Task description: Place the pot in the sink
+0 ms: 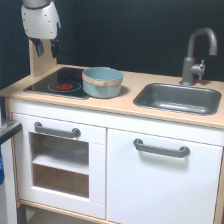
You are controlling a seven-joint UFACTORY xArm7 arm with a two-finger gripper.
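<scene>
The light-blue pot point(102, 81) with its tan band stands upright on the wooden counter, overlapping the right edge of the black stovetop point(56, 83). The sink point(177, 98), a dark grey basin with nothing in it, is set into the counter on the exterior view's right, with a curved grey faucet point(197, 50) behind it. My gripper point(46, 49) hangs from a white housing at the upper left, above the back left corner of the stovetop and well clear of the pot. Its two dark fingers point(38, 48) are apart, with nothing between them.
A tan wooden upright point(42, 64) rises behind the stovetop, right beneath the gripper. Below the counter are a white oven door point(57, 165) and a cabinet door point(162, 180) with grey handles. A dark surface point(7, 131) juts in at the left edge.
</scene>
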